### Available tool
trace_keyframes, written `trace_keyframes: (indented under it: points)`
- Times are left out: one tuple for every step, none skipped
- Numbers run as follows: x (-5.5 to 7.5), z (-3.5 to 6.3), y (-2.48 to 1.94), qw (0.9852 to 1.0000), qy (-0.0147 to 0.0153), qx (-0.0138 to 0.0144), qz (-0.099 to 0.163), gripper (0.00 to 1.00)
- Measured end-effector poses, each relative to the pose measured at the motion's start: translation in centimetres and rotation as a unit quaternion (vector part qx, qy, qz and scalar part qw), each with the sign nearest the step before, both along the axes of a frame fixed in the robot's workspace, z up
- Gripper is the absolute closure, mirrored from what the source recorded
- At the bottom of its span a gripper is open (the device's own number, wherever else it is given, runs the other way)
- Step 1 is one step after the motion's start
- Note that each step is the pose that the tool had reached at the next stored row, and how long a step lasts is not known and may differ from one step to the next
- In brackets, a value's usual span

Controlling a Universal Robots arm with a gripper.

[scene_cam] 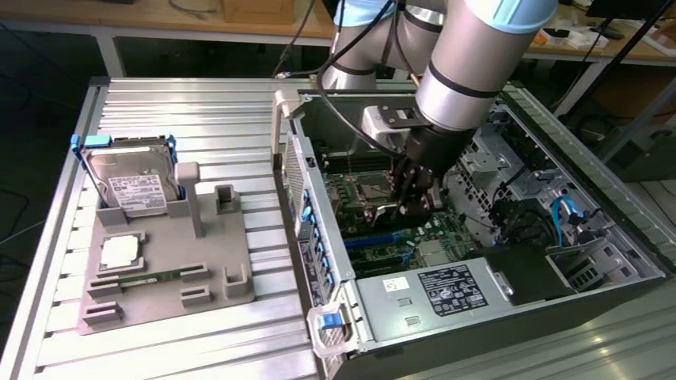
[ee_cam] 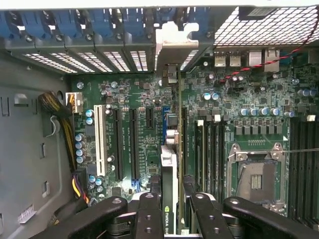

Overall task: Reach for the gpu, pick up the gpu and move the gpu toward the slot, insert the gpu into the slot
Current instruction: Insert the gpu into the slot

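My gripper [scene_cam: 407,207] is down inside the open computer case [scene_cam: 591,198], over the green motherboard [scene_cam: 423,237]. In the wrist view the gripper [ee_cam: 170,201] is shut on the gpu [ee_cam: 169,179], a thin dark card seen edge-on with a green logo between the black fingers [ee_cam: 148,214]. Its silver bracket [ee_cam: 172,42] reaches the case's rear wall. The card stands upright along a blue slot [ee_cam: 164,122], beside two black slots [ee_cam: 133,144] and a white one [ee_cam: 99,139]. Whether its edge sits in the slot is hidden.
A CPU socket [ee_cam: 256,179] and memory slots lie close beside the card. A cable bundle [ee_cam: 65,114] hangs at the case wall. The power supply [scene_cam: 444,289] fills the case's near end. Outside, a grey fixture [scene_cam: 158,269] holds a hard drive [scene_cam: 135,184].
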State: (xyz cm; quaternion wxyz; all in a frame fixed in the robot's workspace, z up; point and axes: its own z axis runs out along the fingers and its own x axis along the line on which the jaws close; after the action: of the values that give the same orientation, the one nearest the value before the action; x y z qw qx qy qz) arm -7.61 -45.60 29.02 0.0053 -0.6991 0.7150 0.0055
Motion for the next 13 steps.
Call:
trace_keyframes:
  points:
    - [0.0, -0.08, -0.01, 1.0, 0.0, 0.0, 0.0, 0.73]
    - [-0.1, -0.13, -0.02, 1.0, 0.0, 0.0, 0.0, 0.73]
    - [-0.2, -0.17, -0.02, 1.0, 0.0, -0.0001, 0.0, 0.73]
    - [-0.3, -0.23, -0.02, 1.0, 0.0, -0.0001, 0.0, 0.73]
    - [-0.4, -0.3, -0.02, 1.0, 0.0, 0.0, 0.0, 0.73]
    - [-0.5, -0.41, -0.02, 1.0, 0.0, 0.0, 0.0, 0.73]
    - [-0.6, -0.47, -0.02, 1.0, 0.0, 0.0, 0.0, 0.73]
    - [-0.7, -0.54, -0.02, 1.0, 0.0, 0.0, 0.0, 0.73]
    - [-0.8, -0.61, -0.02, 1.0, 0.0, -0.0001, 0.0, 0.73]
    - [-0.9, -0.67, -0.02, 1.0, 0.0, 0.0, 0.0, 0.73]
    - [-1.0, -0.74, -0.03, 1.0, 0.0, 0.0, 0.0, 0.73]
    - [-1.1, -0.8, -0.03, 1.0, 0.0, -0.0001, 0.0, 0.73]
    - [-1.1, -0.84, -0.04, 1.0, 0.0001, -0.0001, 0.0, 0.73]
